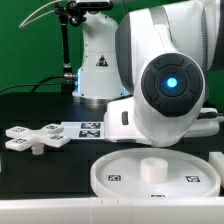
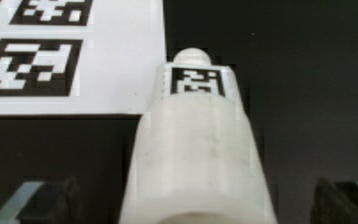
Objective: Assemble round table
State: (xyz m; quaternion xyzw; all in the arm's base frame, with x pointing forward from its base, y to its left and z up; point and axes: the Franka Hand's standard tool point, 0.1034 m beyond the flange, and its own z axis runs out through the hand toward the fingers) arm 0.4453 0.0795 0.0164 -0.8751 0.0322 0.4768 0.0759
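While spread wide, fingers [image 2: 37, 200] flank cylinder leg [image 2: 197, 150], seemingly not touching it.

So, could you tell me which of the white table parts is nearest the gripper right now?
The short cylinder leg: in the wrist view it lies between the fingers of the open gripper, while the cross-shaped piece and round disc sit elsewhere.

one disc [image 1: 101, 172], one leg [image 2: 194, 140], one cross piece [image 1: 38, 138]
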